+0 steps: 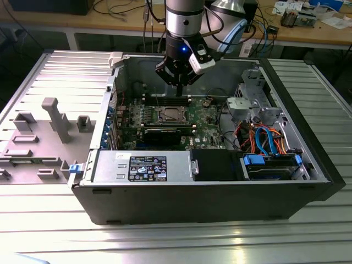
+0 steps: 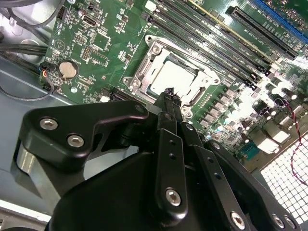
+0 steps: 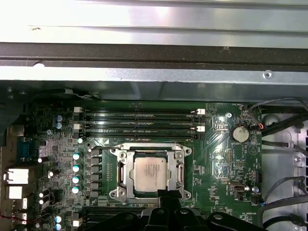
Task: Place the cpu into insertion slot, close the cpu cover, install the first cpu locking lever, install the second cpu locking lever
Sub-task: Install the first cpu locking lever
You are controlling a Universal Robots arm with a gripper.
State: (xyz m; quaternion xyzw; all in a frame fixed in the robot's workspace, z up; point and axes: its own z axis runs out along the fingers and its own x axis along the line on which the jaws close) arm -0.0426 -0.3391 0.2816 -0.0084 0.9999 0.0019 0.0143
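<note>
The cpu [image 3: 151, 173] lies flat in the insertion slot [image 3: 115, 193] on the green board, its silver top facing up. The cpu cover [image 3: 123, 174] lies down around the chip as a silvery frame; in the second wrist view the cpu [image 2: 171, 77] shows through the window of the cpu cover [image 2: 144, 67]. My gripper [image 1: 179, 83] hangs above the board inside the open case, just over the cpu [image 1: 169, 115]. Its black fingertips [image 2: 168, 95] are shut together with nothing between them, hovering over one edge of the frame. In the first wrist view the gripper [image 3: 166, 195] is at that same edge.
Long memory slots [image 3: 139, 122] run beside the socket, and a coin battery [image 3: 239, 133] sits close by. A long black card [image 1: 162, 136], the power supply [image 1: 143, 165] and a bundle of cables [image 1: 264, 137] fill the case. Case walls [image 1: 115, 82] ring the board.
</note>
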